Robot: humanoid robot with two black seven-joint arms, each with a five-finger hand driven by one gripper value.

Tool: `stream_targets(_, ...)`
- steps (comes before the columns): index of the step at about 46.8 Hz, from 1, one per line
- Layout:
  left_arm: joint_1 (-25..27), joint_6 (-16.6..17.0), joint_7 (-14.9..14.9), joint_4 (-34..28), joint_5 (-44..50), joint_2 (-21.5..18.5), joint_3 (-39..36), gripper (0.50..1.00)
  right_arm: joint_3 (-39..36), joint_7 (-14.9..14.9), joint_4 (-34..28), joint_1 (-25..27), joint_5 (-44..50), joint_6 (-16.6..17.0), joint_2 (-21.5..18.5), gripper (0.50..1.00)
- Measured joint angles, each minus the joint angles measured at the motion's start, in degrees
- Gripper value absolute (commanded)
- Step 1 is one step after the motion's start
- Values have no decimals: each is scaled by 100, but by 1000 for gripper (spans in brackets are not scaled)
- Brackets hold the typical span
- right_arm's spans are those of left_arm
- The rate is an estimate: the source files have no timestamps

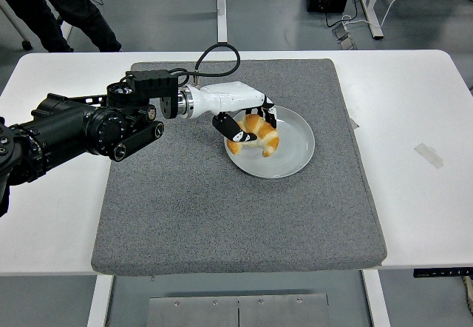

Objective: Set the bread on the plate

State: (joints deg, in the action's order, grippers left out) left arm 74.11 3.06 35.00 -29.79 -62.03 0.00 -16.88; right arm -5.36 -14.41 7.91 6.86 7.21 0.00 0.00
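Note:
The bread is a golden croissant [258, 137] over the left part of a round grey plate [292, 149] on the grey mat. My left hand [247, 125], white with black fingers, comes in from the left and is curled around the croissant's left end, at or just above the plate's surface. I cannot tell whether the croissant touches the plate. The right arm is not in view.
The plate sits on a large grey mat [222, 208] that covers the middle of the white table [414, 194]. A strip of tape [429, 154] lies on the table at the right. A person's legs [66, 9] show beyond the far left edge.

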Motion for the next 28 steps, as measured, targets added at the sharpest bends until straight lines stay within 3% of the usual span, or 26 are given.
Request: stream_targets(28,-136,183,0,71,-11,0,-35,500,0,0,0,0,0,0,0,1000)
